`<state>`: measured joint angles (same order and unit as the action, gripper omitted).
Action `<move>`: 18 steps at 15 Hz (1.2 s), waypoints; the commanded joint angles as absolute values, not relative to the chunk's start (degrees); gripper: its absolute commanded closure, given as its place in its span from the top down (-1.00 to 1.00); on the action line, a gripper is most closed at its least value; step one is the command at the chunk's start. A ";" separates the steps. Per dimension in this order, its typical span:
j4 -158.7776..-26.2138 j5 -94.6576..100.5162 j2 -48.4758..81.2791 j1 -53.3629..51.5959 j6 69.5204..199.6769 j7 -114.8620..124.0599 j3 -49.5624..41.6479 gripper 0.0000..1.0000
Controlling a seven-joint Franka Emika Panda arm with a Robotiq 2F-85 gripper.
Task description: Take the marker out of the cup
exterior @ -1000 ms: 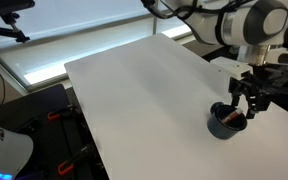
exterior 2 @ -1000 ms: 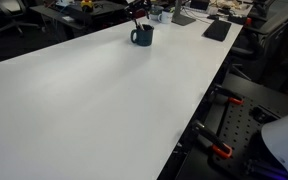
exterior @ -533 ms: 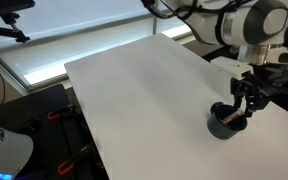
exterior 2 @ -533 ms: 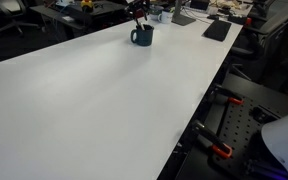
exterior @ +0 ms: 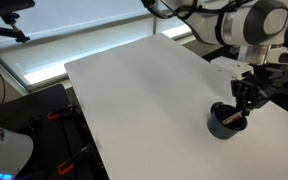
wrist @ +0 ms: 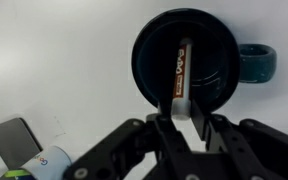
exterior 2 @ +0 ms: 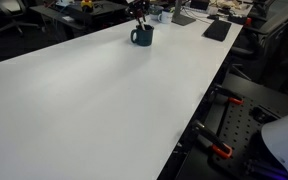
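The dark blue-grey cup [exterior: 224, 123] stands near the table's long edge; it also shows in an exterior view [exterior 2: 142, 36]. In the wrist view the cup [wrist: 149, 60] is seen from above, with a teal handle [wrist: 256, 62] on its right. The reddish-orange marker [wrist: 182, 68] leans inside it, its pale end over the near rim. My gripper [wrist: 182, 108] is at the cup's near rim, its fingers closed on the marker's pale end. In the exterior views the gripper [exterior: 244, 108] [exterior 2: 137, 17] hangs at the cup's rim.
The white table [exterior: 144, 90] stretches wide around the cup. A dark flat device [wrist: 12, 142] lies by the table edge in the wrist view. A black pad [exterior 2: 216, 30] and desk clutter sit beyond the cup. Clamps and cables lie below the table edge [exterior 2: 219, 150].
The gripper's fingers have drawn together at the cup's rim, from spread to closed on the marker. The cup has not moved.
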<state>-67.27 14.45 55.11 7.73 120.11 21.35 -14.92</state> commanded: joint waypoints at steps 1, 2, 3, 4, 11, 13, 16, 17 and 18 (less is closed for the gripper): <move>-67.18 13.48 54.65 8.06 119.92 19.08 -14.75 -0.54; -67.12 13.35 54.68 8.21 119.73 18.86 -14.66 -0.51; -66.90 13.11 54.81 8.46 119.29 18.40 -14.49 -0.53; -66.48 12.99 55.18 8.59 118.68 18.20 -14.52 -0.60; -65.42 12.87 55.55 9.10 116.90 18.28 -14.57 -0.63; -65.44 12.93 55.70 9.11 116.87 18.31 -14.60 -0.56; -65.68 13.00 55.76 9.11 117.17 18.45 -14.66 -0.25; -65.84 12.95 55.72 9.20 117.41 18.24 -14.56 -0.42; -65.85 12.93 55.75 9.24 117.48 18.12 -14.51 -0.52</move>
<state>-66.70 14.40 55.62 8.80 118.62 20.14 -14.90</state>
